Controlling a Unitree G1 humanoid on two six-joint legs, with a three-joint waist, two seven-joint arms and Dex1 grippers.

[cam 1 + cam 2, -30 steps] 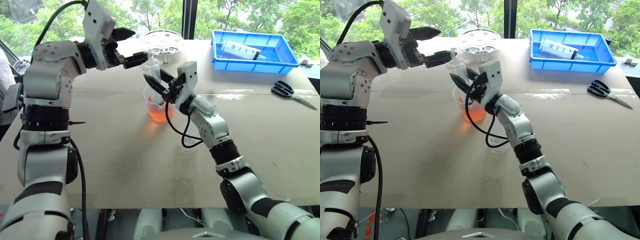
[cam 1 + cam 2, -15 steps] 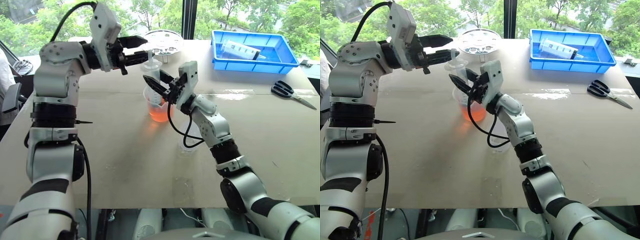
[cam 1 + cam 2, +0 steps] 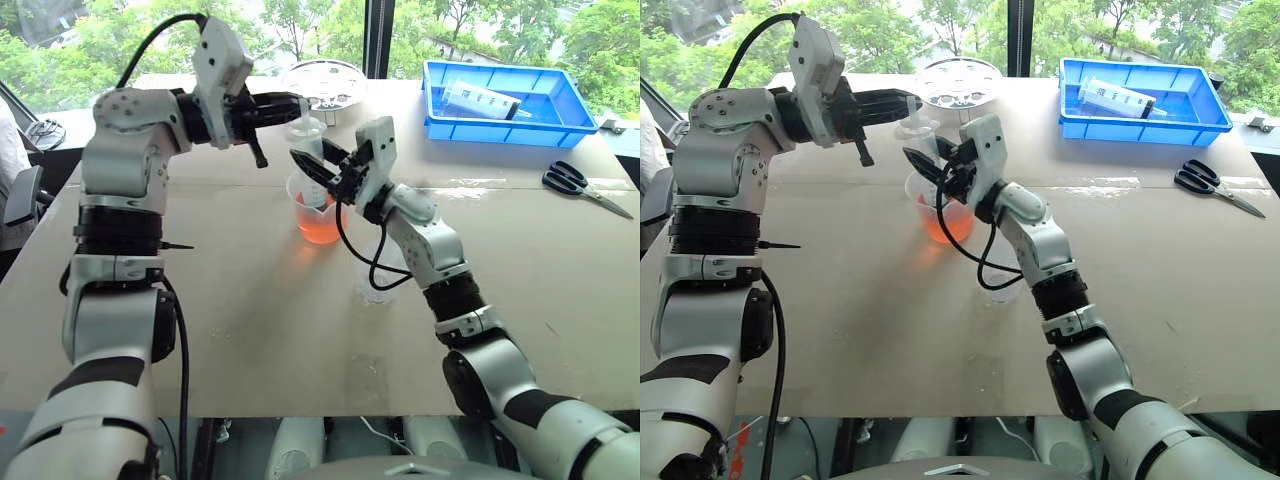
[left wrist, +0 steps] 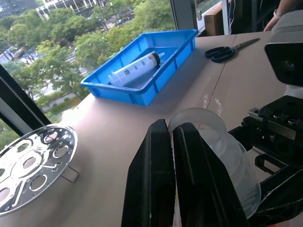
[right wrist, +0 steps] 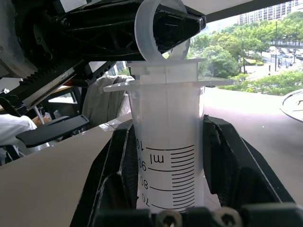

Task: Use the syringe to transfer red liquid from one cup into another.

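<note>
My right gripper (image 3: 313,160) is shut on the barrel of the clear syringe (image 5: 165,118). It holds the syringe upright, tip down, in the taller spouted cup (image 3: 317,205) of red liquid (image 3: 320,232) at the table's middle. The white plunger ring (image 5: 158,26) stands at the top. My left gripper (image 3: 296,101) reaches in level from the left, shut, with its fingertips (image 4: 182,130) at the ring. Whether they pass through the ring I cannot tell. The shorter clear cup (image 3: 377,283) stands nearer, partly hidden behind my right forearm and its cable.
A blue tray (image 3: 505,135) at the back right holds a second syringe (image 3: 483,98). Black scissors (image 3: 585,186) lie at the right edge. A round perforated rack (image 3: 325,80) stands behind the cups by the window. A person's sleeve (image 3: 8,140) shows at the far left.
My left gripper has gone from open to shut and has shifted a little right, up to the plunger ring. The right gripper and the syringe have kept still.
</note>
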